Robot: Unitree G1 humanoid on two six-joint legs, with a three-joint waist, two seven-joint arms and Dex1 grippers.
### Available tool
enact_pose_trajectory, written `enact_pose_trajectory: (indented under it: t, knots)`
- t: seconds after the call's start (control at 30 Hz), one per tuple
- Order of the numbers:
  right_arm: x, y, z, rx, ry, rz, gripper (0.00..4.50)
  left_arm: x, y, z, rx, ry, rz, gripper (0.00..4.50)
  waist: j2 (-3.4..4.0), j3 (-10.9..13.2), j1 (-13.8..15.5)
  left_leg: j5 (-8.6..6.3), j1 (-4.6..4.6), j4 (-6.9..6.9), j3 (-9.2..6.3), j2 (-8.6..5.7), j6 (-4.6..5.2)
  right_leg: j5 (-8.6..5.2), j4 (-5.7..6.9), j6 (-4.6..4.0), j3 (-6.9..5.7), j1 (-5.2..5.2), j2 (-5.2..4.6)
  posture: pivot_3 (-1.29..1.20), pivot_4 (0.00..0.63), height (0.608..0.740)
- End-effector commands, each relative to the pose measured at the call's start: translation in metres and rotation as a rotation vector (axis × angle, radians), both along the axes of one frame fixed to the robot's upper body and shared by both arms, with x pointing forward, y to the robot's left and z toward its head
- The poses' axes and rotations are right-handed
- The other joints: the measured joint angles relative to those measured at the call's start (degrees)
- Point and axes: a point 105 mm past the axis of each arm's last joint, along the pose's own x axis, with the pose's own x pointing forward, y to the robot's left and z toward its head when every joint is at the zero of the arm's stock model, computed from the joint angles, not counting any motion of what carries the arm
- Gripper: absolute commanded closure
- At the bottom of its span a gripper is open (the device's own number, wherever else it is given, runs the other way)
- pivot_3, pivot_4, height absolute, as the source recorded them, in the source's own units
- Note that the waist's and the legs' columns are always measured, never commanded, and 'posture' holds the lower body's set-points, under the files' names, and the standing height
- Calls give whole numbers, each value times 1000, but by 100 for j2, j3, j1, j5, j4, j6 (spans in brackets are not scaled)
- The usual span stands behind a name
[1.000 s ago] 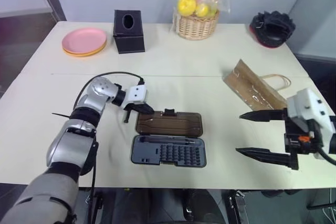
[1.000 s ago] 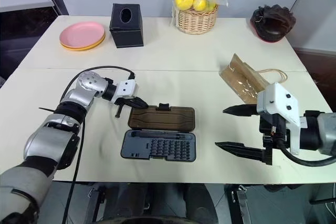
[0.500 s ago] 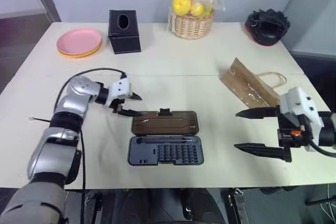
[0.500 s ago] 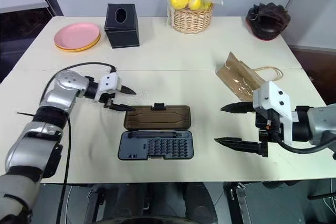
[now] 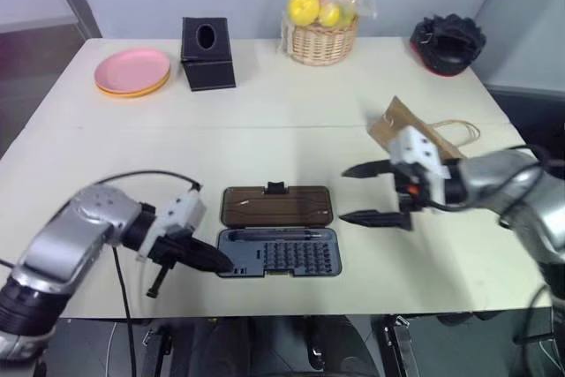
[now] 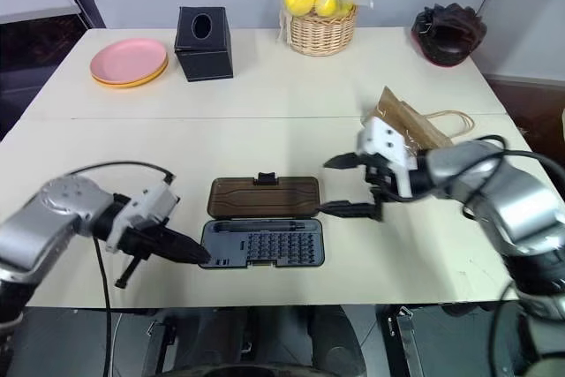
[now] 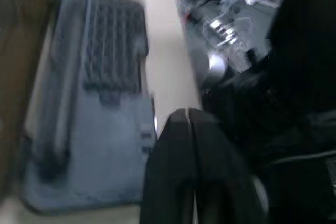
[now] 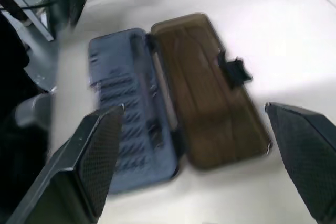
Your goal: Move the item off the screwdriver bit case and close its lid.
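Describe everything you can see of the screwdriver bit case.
The flat rectangular dark plastic screwdriver bit case lies open near the table's front edge. Its grey-black tray holds rows of small bits. The translucent smoky-brown lid lies flat behind it, a black latch tab on its far edge. Nothing rests on it.

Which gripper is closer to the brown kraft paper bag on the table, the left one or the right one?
Right. The right gripper, open, hovers just beside the flat brown kraft paper bag, between it and the open dark grey-black bit case. The left gripper, shut, sits at the case's opposite end.
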Motion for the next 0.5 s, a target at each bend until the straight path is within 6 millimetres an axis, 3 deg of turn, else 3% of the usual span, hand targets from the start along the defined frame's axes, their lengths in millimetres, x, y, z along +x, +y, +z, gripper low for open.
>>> enact_pose_trajectory:
  t: [0.03, 0.2, 0.5]
  knots:
    - [21, 8, -5, -43, -53, -11, 0, 6, -3, -7, 13, -80, 28, 4451, 0, 0, 3, 0, -1, 0, 1, -1, 0, 0, -2, 0, 0, 0, -2, 0, 150, 740]
    - [43, 22, -20, -78, -61, -19, 0, 24, -7, -24, 6, -149, 135, 4451, 0, -1, -11, 0, -13, 0, 4, -12, 0, 5, -2, 8, 2, -12, -17, 0, 150, 740]
    - [66, 20, -50, -155, -67, -68, 0, 21, -11, -39, 8, -154, 145, 4451, 4, -4, -17, 0, -8, -3, 4, -15, 0, 6, 3, 7, 1, -13, -15, 0, 150, 740]
